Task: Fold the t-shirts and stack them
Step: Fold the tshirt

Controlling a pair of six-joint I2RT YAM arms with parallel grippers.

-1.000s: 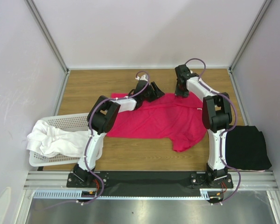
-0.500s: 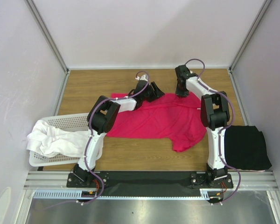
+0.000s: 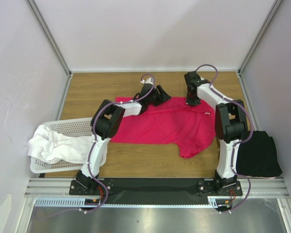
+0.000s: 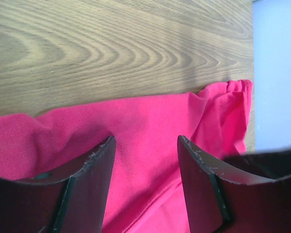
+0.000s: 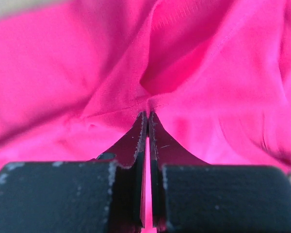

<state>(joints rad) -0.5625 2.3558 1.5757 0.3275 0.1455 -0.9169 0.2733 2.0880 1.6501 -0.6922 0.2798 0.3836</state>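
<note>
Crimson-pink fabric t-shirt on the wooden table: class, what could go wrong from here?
The right gripper is shut on only a thin ridge of the crimson-pink fabric t-shirt; a pull could slip it free.
The left gripper is open over the shirt's far edge; lifting one side alone may bunch the cloth.
The right arm stands beside the folded black t-shirt and could drag it.

White links, black joints on left arm (image 3: 96, 148), right arm (image 3: 226, 154); looping purple cables; jaws black (edges scuffed pale)
</note>
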